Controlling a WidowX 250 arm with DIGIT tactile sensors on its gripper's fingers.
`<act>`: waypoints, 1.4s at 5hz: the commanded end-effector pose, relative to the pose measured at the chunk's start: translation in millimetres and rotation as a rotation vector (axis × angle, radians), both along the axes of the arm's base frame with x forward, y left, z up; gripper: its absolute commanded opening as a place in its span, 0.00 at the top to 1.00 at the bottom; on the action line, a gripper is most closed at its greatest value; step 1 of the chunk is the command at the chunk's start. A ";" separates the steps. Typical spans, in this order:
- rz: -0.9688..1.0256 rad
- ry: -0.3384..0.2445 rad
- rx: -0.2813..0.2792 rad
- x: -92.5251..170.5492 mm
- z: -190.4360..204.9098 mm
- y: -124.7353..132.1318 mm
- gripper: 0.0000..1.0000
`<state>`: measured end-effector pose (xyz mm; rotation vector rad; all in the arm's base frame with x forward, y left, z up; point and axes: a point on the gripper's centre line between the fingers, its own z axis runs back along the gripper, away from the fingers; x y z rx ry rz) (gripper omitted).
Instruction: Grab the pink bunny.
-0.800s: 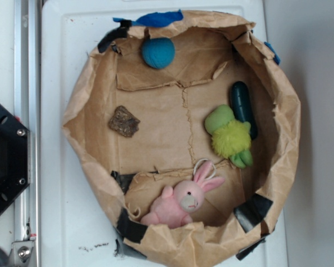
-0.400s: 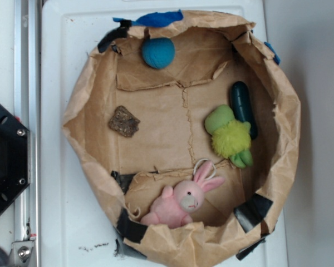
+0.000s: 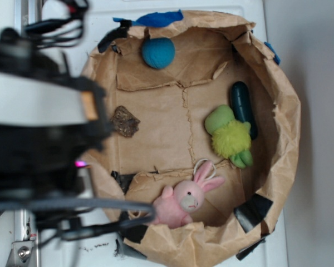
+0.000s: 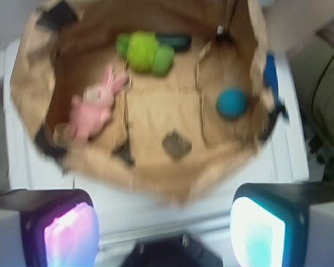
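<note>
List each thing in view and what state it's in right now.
Gripper: open, empty, outside the bag.
Bunny: lying by the bag's wall, ungrasped.
Green plush: lying against the dark capsule.
Blue ball: resting on the bag floor.
Brown chunk: lying flat, alone.
Paper bag: open, rim rolled down.

One paper bag (image 3: pixel 278 111) with its sides rolled down sits on the white surface (image 3: pixel 61 222), and it holds five loose things. Two are plush toys — one pink bunny (image 3: pixel 181 201) and one lime-green fuzzy toy (image 3: pixel 229 136). The other three are one of each kind: one blue ball (image 3: pixel 158 52), one dark green capsule-shaped piece (image 3: pixel 242 105), one brown rough chunk (image 3: pixel 124 120). One gripper (image 4: pixel 164 233) shows in the wrist view — two fingers (image 4: pixel 69 233), one at each lower corner.
</note>
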<state>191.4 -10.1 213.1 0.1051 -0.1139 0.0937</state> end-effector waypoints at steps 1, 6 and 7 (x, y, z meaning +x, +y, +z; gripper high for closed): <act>0.336 -0.094 -0.181 18.2 -16.8 8.6 0.00; 0.470 -0.036 -0.212 27.4 -60.3 7.9 0.00; 0.476 -0.036 -0.187 26.4 -71.7 7.9 0.00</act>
